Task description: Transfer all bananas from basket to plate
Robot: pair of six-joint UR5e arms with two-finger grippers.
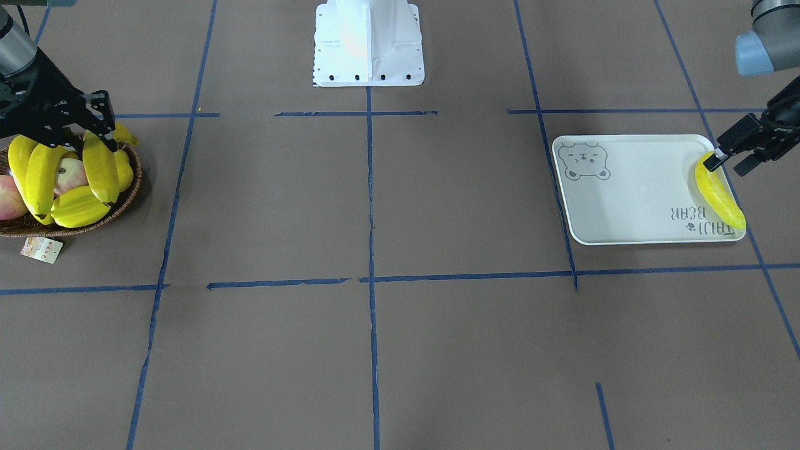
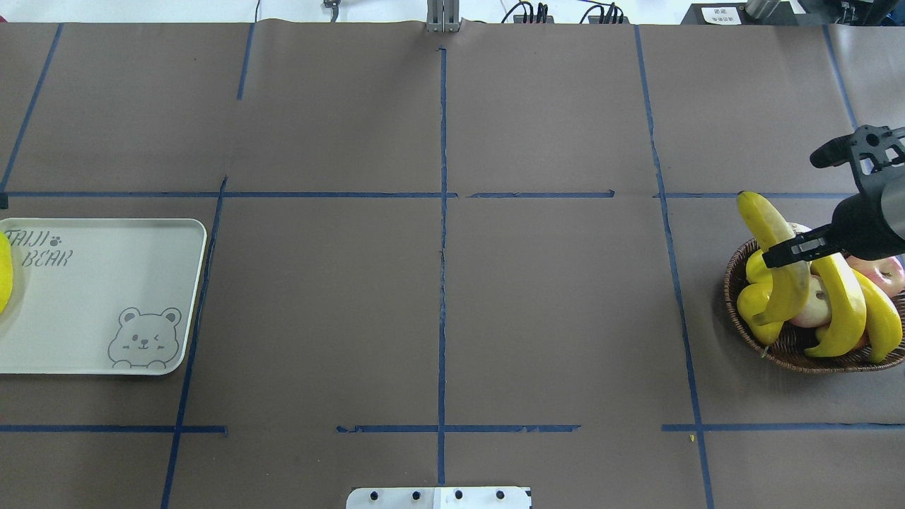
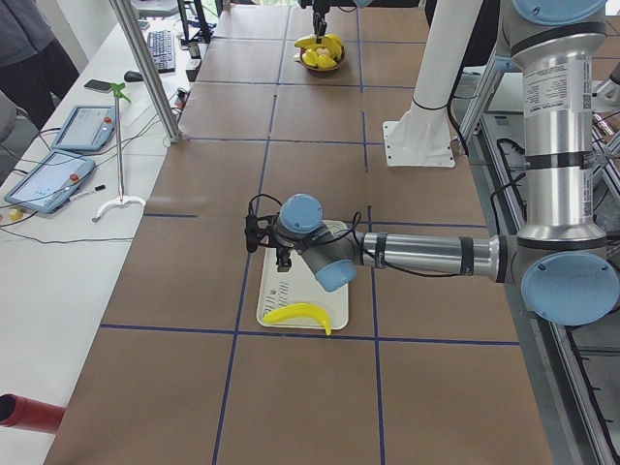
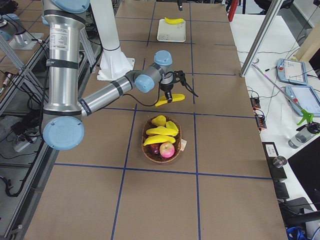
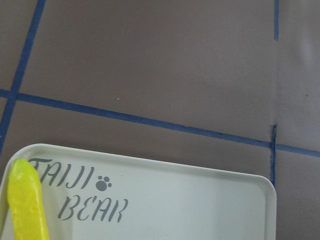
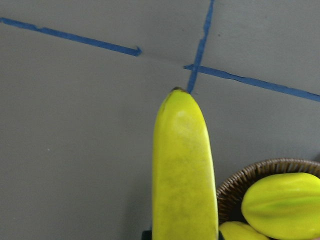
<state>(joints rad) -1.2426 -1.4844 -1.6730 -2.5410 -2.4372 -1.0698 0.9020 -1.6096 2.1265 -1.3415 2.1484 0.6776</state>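
My right gripper (image 2: 781, 258) is shut on a long yellow banana (image 2: 774, 240) and holds it above the wicker basket (image 2: 778, 346) at its rim; the banana stands in the middle of the right wrist view (image 6: 182, 165). Two more bananas (image 2: 845, 304) lie in the basket. One banana (image 1: 719, 194) lies on the pale bear plate (image 1: 637, 187) along its outer edge. My left gripper (image 1: 730, 161) is open just beyond that banana's end, its fingers well above it. The left wrist view shows the plate (image 5: 200, 200) and the banana's end (image 5: 25, 205).
The basket also holds a ridged yellow starfruit (image 2: 756, 300) and red-pink apples (image 2: 880, 272). A paper tag (image 1: 40, 249) hangs outside the basket. The robot's white base (image 1: 369, 44) stands between the two sides. Blue tape lines cross the brown table.
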